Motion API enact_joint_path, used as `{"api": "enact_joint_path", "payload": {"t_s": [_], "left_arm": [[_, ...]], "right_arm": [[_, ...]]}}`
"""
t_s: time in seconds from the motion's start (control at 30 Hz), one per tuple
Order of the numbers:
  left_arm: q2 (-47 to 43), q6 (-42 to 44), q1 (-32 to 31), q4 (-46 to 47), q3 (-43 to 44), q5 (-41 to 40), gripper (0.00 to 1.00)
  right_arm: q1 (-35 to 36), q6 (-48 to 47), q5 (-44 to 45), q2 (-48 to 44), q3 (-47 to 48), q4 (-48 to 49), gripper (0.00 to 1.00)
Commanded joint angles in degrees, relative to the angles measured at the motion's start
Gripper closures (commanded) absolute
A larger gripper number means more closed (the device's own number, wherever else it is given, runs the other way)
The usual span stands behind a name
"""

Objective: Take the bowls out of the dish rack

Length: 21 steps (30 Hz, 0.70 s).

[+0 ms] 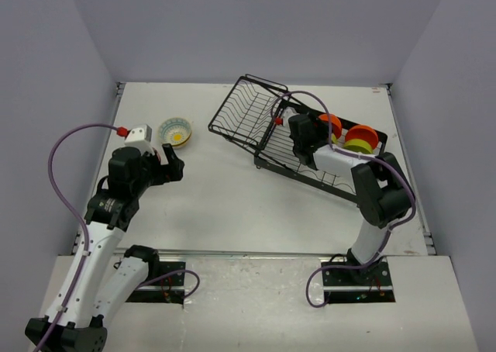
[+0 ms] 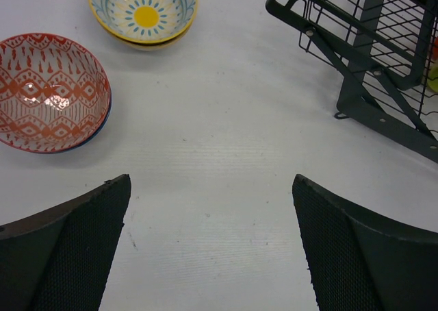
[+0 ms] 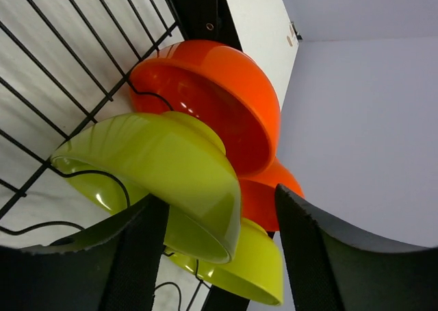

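The black wire dish rack [image 1: 256, 119] stands at the back centre, and its corner shows in the left wrist view [image 2: 369, 71]. In its right section stand two orange bowls [image 1: 329, 123] and lime green bowls [image 1: 358, 146]. My right gripper [image 1: 319, 135] is in the rack beside them. In the right wrist view it [image 3: 217, 198] is open, with the rim of the nearest lime green bowl [image 3: 157, 167] between its fingers and an orange bowl [image 3: 219, 98] behind. My left gripper [image 2: 211, 188] is open and empty above the table. A white floral bowl with a yellow centre [image 2: 144, 13] sits on the table.
A red-patterned bowl with a blue outside [image 2: 48, 92] sits on the table left of the floral bowl [image 1: 175, 132]. The rack's left section holds no bowls. Grey walls enclose the table on three sides.
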Motion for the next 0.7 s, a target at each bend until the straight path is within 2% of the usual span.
{"api": "enact_joint_path", "payload": {"t_s": [0.0,0.03,0.23,0.3,0.4,0.43,0.57,0.6,0.67], "left_arm": [[-1.4,1.3,-0.3,3.1,-0.6,0.3,0.00],[-1.3,1.3,-0.4,3.1,-0.6,0.4,0.00],[-0.3,1.5,-0.4,3.5,-0.6,1.2,0.00],[-0.2,1.6,-0.3,3.6,-0.6,1.3,0.00],[-0.2,1.6,-0.4,3.6,-0.6,1.3,0.00],[-0.3,1.6,-0.3,3.7,-0.6,1.3,0.00],[-0.3,1.7,-0.4,4.2,-0.9,1.3,0.00],[0.2,1.7,-0.4,4.2,-0.8,1.3,0.00],[1.2,1.8,-0.4,3.7,-0.4,1.3,0.00]], "right_arm": [[-0.6,-3.0,2.5,1.0,0.5,6.7,0.39],[-0.7,-2.9,2.8,1.1,-0.1,7.9,0.40],[-0.6,-3.9,4.8,1.8,-4.4,16.6,0.66],[-0.6,-3.7,4.9,2.1,-5.7,18.4,0.67],[-0.5,-3.9,5.6,2.5,-6.2,19.6,0.74],[-0.5,-4.1,6.3,2.6,-6.2,20.3,0.79],[-0.4,-5.6,7.2,1.6,-7.5,24.0,0.81],[-0.3,-7.2,7.5,1.1,-7.9,26.9,0.87],[-0.2,-9.2,8.0,0.7,-8.7,29.4,0.90]]}}
